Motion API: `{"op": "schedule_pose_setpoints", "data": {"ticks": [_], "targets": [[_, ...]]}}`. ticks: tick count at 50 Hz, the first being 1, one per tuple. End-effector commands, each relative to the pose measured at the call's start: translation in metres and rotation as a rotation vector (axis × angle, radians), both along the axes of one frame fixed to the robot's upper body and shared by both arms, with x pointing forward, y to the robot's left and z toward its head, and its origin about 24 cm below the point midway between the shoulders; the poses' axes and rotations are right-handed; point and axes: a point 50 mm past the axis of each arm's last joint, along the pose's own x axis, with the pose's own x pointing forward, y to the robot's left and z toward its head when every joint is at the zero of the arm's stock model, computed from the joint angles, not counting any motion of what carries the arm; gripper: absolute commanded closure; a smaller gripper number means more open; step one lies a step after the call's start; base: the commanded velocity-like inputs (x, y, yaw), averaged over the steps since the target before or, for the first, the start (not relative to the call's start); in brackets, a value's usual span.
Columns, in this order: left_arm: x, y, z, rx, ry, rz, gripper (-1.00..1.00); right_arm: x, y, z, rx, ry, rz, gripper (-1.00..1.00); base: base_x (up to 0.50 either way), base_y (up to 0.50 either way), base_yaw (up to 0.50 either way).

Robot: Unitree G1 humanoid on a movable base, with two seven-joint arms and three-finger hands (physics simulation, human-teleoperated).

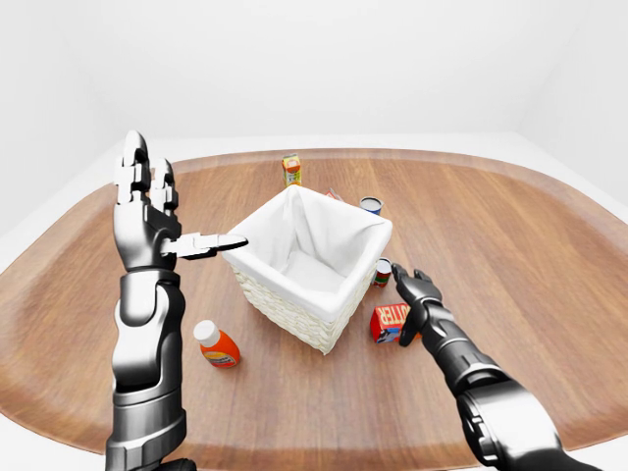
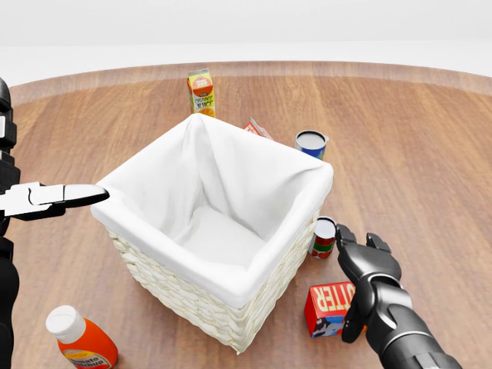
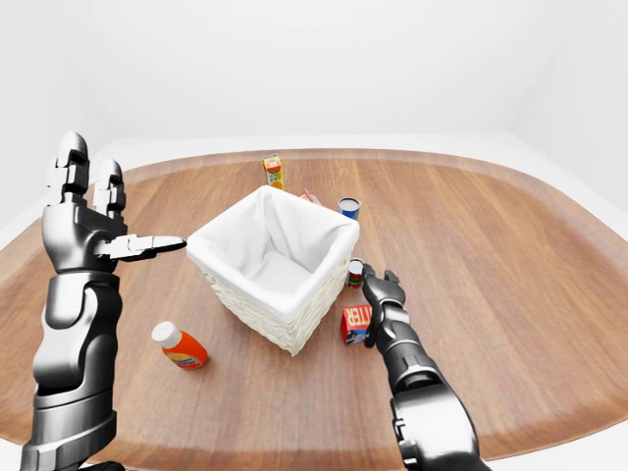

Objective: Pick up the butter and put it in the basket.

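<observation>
Head view is showing the right hand [image 2: 367, 265] reaching with fingers spread open, its thumb just touching the butter [image 2: 329, 309], which is standing on the table [image 2: 415, 138] beside the basket [image 2: 201, 296]. For a sound grip, the fingers ought to be wrapping both carton sides before lifting. The left hand [image 1: 145, 211] is hovering open, raised, holding nothing.

Red butter [image 2: 330, 307] box with white lettering, upright on the desk [image 2: 430, 154], just beside the basket's lower right corner in the head view. Woven white basket [image 2: 201, 300], square, cloth-lined, open-topped, upright, empty inside.
</observation>
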Motion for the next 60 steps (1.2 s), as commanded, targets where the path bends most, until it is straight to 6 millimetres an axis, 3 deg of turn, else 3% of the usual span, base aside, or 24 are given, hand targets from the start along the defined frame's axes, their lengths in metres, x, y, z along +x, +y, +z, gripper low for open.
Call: {"op": "schedule_pose_setpoints", "data": {"ticks": [1,40,41,42,43,60], "targets": [[0.001,0.0,0.0,-0.002,0.003,0.0,-1.0,-0.001,0.0,-0.005,-0.01,0.013,-0.019,-1.0,0.0,0.0,0.0],[0.003,0.003,-0.006,-0.008,0.03,0.002,-1.0,-0.009,0.009,-0.018,-0.037,0.101,0.012,-1.0,0.0,0.0,0.0],[0.003,0.003,-0.006,-0.008,0.03,0.003,-1.0,-0.009,0.009,-0.018,-0.038,0.097,0.012,0.16,0.0,0.0,0.0],[0.003,0.003,-0.006,-0.008,0.03,0.003,-1.0,-0.009,0.009,-0.018,-0.038,0.097,0.012,0.16,0.0,0.0,0.0],[0.003,0.003,-0.006,-0.008,0.03,0.004,-1.0,-0.009,0.009,-0.017,-0.041,0.09,0.012,1.0,0.0,0.0,0.0],[0.003,0.006,-0.008,-0.016,0.035,0.011,-1.0,-0.007,0.009,-0.015,-0.017,0.064,-0.004,1.0,0.0,0.0,0.0]]}}
